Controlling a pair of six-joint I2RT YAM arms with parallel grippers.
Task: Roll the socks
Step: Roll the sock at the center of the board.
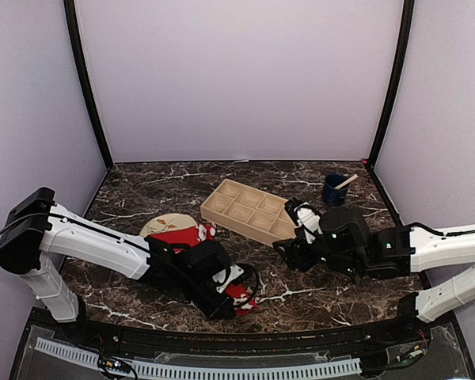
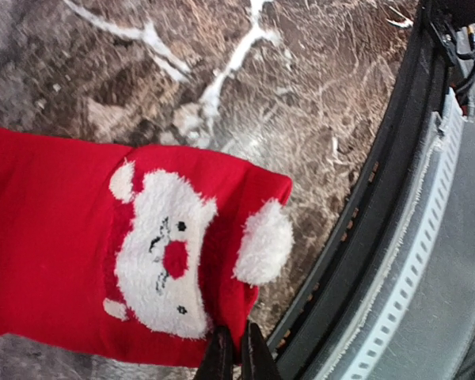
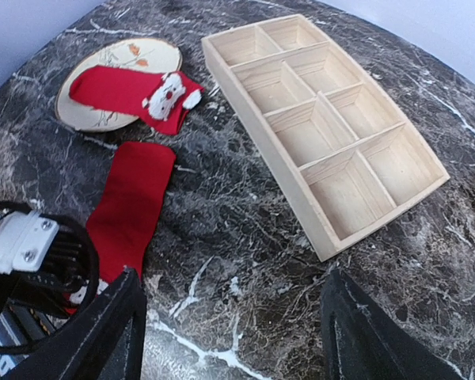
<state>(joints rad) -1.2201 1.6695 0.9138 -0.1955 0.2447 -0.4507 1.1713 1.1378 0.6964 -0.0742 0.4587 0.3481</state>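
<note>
Two socks (image 1: 178,235), neither rolled: one sock (image 3: 127,89) lies across the plate (image 3: 134,55), the other sock (image 3: 134,198) flat on the counter (image 3: 245,237). The left end effector (image 2: 233,360) is pinched shut on that flat one's Santa end, the right end effector (image 3: 233,324) hangs wide apart, so I'd say all the rolling is left to do.

Two red socks: a first sock (image 3: 115,85) and a second sock (image 3: 134,202), each bearing one white Santa face (image 2: 162,253). One round beige plate (image 3: 103,55). One wooden tray (image 3: 348,190) divided into eight compartments, two rows of four. One dark blue cup (image 1: 331,192) holding one stick (image 1: 346,181). One marbled tabletop (image 1: 317,301). Two white robot arms (image 1: 95,237), each ending in one black two-fingered tool: left tool (image 2: 236,352), right tool (image 3: 231,279).
</note>
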